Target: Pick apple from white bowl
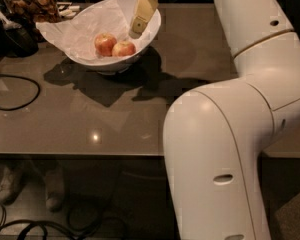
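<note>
- The arm [230, 149] blocks a lot of my view on the right, so I could misjudge depth over the bench [90, 114].
- The white bowl [149, 38] sits right under the claw. Clip its rim or press down too hard and I'd guess it slides or tips.
- The crinkled paper [85, 29] lining spreads left of the claw and might snag.
- The claw [135, 32] hangs above the bowl holding nothing. Can't tell how open it is.
- The apple [124, 49] is just beside the claw tip, touching the redder apple [105, 44] beyond it. A sloppy descent could roll it or grab the wrong one.
</note>
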### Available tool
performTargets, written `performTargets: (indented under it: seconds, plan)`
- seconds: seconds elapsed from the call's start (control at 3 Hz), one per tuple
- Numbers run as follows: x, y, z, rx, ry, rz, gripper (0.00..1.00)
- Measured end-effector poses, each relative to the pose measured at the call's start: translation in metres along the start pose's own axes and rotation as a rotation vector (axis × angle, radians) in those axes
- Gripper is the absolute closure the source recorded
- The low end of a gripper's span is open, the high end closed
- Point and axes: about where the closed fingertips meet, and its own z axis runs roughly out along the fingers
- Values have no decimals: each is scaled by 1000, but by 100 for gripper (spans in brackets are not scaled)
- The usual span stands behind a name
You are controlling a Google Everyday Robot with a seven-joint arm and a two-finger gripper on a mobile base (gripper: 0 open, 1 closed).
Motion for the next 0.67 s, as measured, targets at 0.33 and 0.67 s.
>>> performTargets:
  seconds: [0.33,0.67]
  plan:
    - [-1,-5,8,-3,1,10,5]
    - [-1,-9,16,-7,4,22,18]
